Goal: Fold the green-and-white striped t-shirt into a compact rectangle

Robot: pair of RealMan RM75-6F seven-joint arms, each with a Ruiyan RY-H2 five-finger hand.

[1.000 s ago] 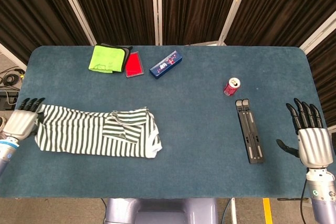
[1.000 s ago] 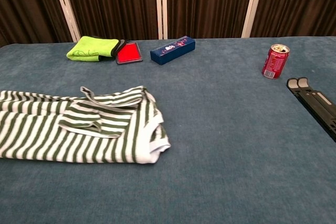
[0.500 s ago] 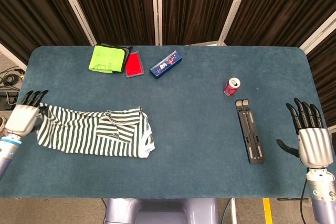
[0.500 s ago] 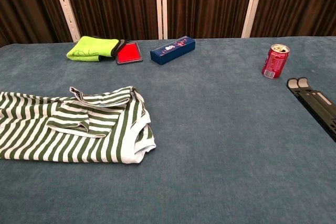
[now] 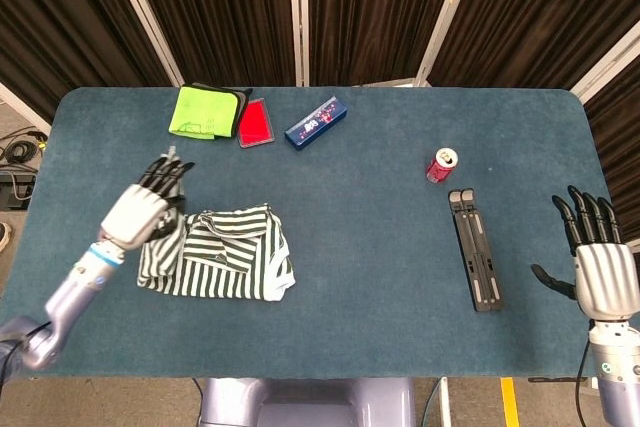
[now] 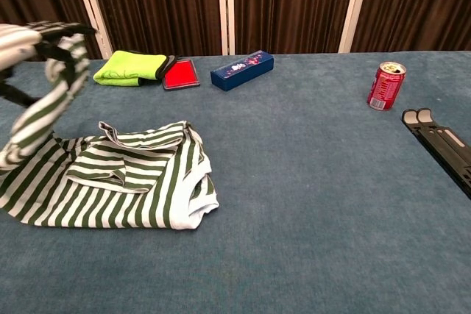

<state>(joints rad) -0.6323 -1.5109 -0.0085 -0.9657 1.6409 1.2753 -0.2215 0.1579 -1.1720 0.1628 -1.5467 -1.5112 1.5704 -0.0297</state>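
**One end of the shirt lifted over the rest**

My left hand [image 5: 140, 209] gripped the left end of the green-and-white striped t-shirt [image 5: 225, 265] and held it raised above the table [image 5: 380, 197], just over the shirt's own left part. From the chest view, the lifted cloth hung in a blurred arc down to the flat part of the shirt [image 6: 125, 185], which lay on the near left of the table. How my fingers closed round the cloth I could not make out exactly, since the fabric hid them.

My right hand [image 5: 600, 267] hovered at the right edge of the table, fingers spread and holding nothing, well apart from the shirt.

Half a second earlier my left hand had been low at the table's left edge, with the shirt stretched out long. Since then it had swung up and to the right, carrying that end with it, so the shirt's footprint was shorter. My right hand had barely shifted.
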